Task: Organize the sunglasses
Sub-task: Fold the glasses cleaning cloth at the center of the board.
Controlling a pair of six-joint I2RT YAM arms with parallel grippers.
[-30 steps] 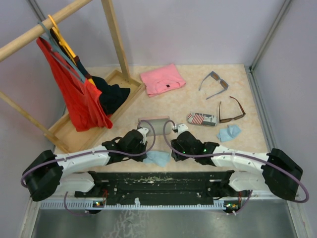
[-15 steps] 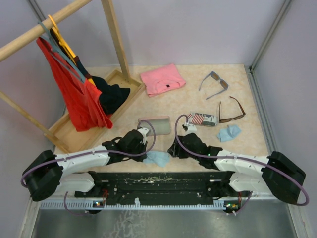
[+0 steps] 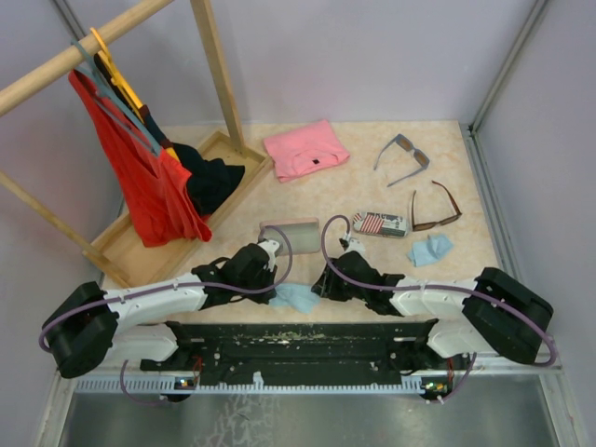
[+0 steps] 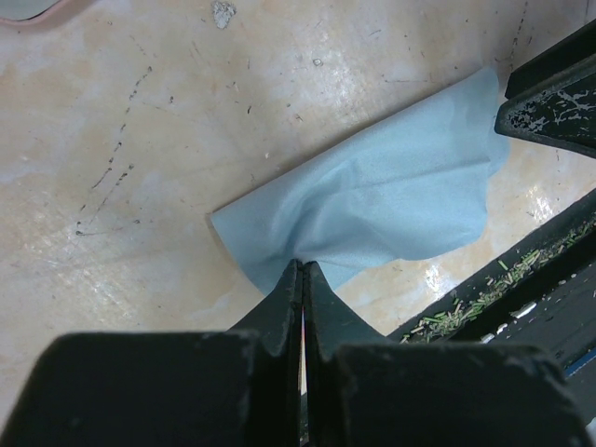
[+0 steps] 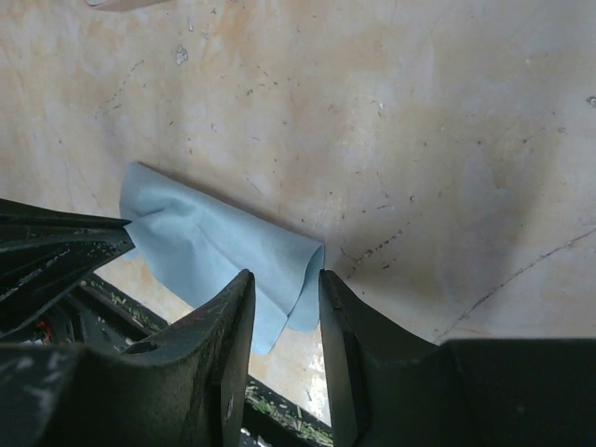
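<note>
Both sunglasses lie at the far right: the grey-blue pair [image 3: 402, 156] and, nearer, the brown pair [image 3: 435, 208]. Neither gripper is near them. My left gripper [image 3: 276, 292] [image 4: 303, 267] is shut on the edge of a light blue cloth [image 3: 300, 298] [image 4: 391, 186] by the table's near edge; the fabric puckers at its tips. From the right, my right gripper [image 3: 319, 287] [image 5: 284, 284] stands open, its fingers either side of the same cloth's [image 5: 214, 251] folded corner.
A flag-patterned case [image 3: 380, 223] and a pale pink-rimmed case [image 3: 290, 233] lie mid-table, with a second blue cloth [image 3: 430, 250] to the right. A pink folded garment [image 3: 305, 149] sits at the back. A wooden rack tray [image 3: 126, 247] with hanging clothes fills the left. The black base rail [image 3: 298, 335] borders the cloth.
My right gripper has turned, hardly shifting, and straddles the cloth's corner. The left gripper has kept its hold and place.
</note>
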